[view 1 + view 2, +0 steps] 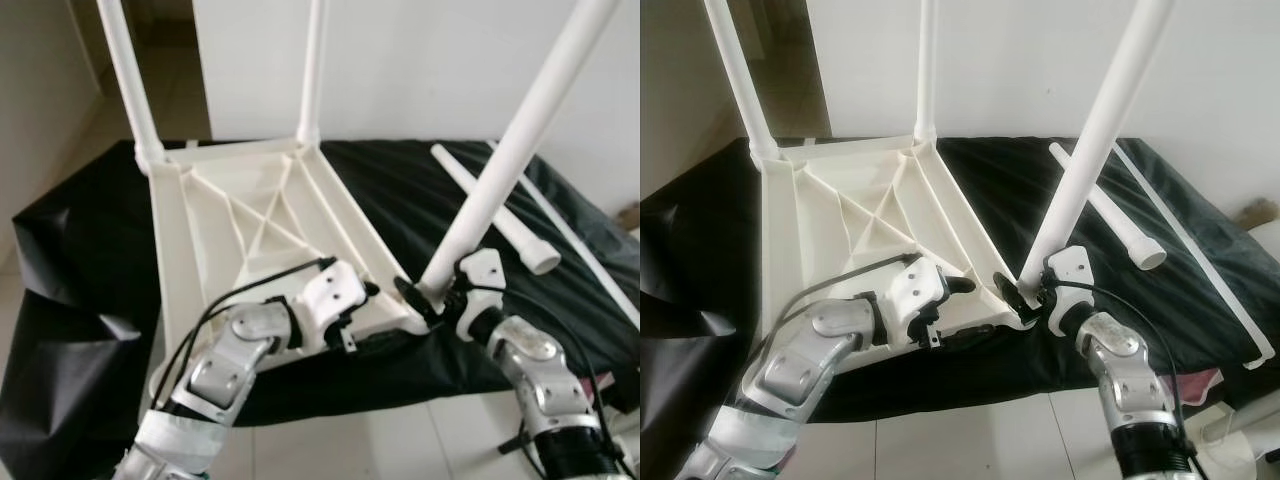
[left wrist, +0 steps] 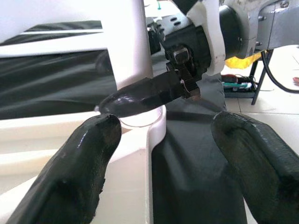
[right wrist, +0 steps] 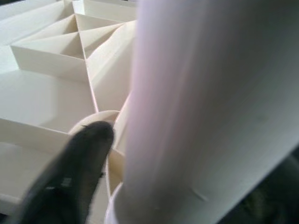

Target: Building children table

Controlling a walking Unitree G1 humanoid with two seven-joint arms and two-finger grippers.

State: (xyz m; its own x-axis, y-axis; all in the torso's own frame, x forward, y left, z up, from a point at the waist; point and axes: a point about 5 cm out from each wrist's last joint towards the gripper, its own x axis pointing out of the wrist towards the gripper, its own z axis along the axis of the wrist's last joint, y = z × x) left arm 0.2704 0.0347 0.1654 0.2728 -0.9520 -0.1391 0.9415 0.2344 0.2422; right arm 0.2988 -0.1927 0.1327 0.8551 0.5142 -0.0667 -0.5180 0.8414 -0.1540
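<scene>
The white plastic tabletop (image 1: pixel 250 220) lies upside down on a black-covered surface, with two legs (image 1: pixel 130 80) (image 1: pixel 312 70) standing in its far corners. My right gripper (image 1: pixel 425 295) is open around a third white leg (image 1: pixel 500 170), which tilts up to the right with its foot at the near right corner socket (image 3: pixel 100 119). One right finger (image 3: pixel 79 158) lies against the leg (image 3: pixel 210 107). My left gripper (image 2: pixel 168 168) is open at the same corner; the tabletop's rim (image 2: pixel 154 140) sits between its fingers.
A loose white leg (image 1: pixel 495 210) lies on the black cloth (image 1: pixel 400 180) to the right, beside a long thin white strip (image 1: pixel 590 250). White wall stands behind. Tiled floor (image 1: pixel 380 440) runs below the front edge.
</scene>
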